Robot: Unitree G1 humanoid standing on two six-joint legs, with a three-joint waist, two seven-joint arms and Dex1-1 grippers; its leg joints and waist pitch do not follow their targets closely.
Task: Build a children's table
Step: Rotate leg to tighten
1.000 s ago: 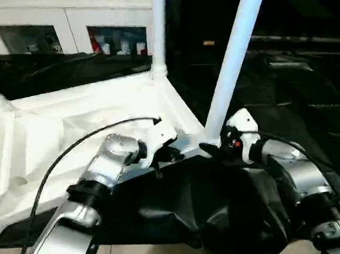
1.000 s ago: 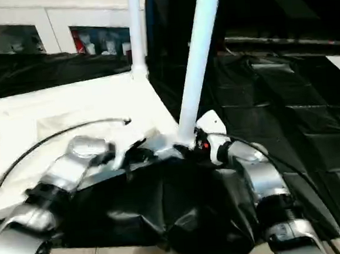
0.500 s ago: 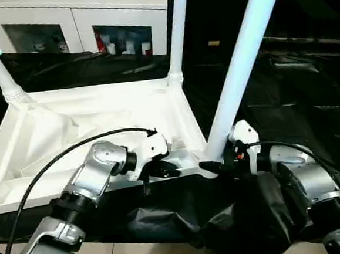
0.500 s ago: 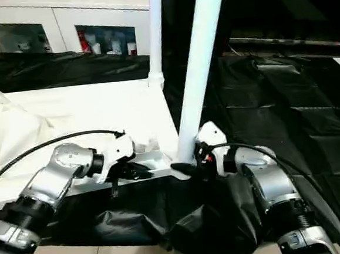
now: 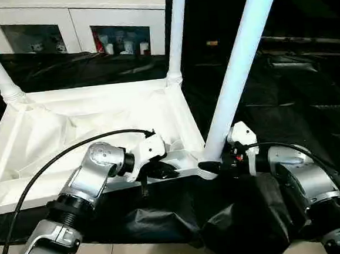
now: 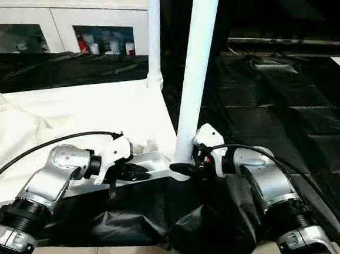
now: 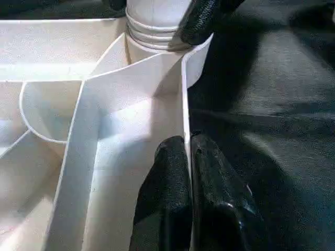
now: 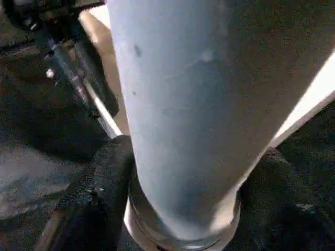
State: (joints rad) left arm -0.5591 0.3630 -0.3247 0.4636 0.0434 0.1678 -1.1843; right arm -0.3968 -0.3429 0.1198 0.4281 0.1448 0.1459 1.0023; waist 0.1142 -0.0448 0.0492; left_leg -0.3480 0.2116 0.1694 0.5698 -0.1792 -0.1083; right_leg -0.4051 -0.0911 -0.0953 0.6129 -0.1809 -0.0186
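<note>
With the upturned tabletop (image 5: 87, 119) at ten o'clock, the left gripper (image 7: 187, 157) pinches its rim while the right gripper (image 8: 178, 209) brackets the near-corner leg (image 5: 236, 74) (seemingly mid-seating), which next needs pressing into its socket.

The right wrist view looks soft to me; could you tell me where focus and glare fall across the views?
Right wrist view: the leg looms close and blurred, greyish. Left wrist view: the tabletop rim is crisp, with bright glare inside. Left eye view: sharp; the black sheet shows shiny highlights.
</note>
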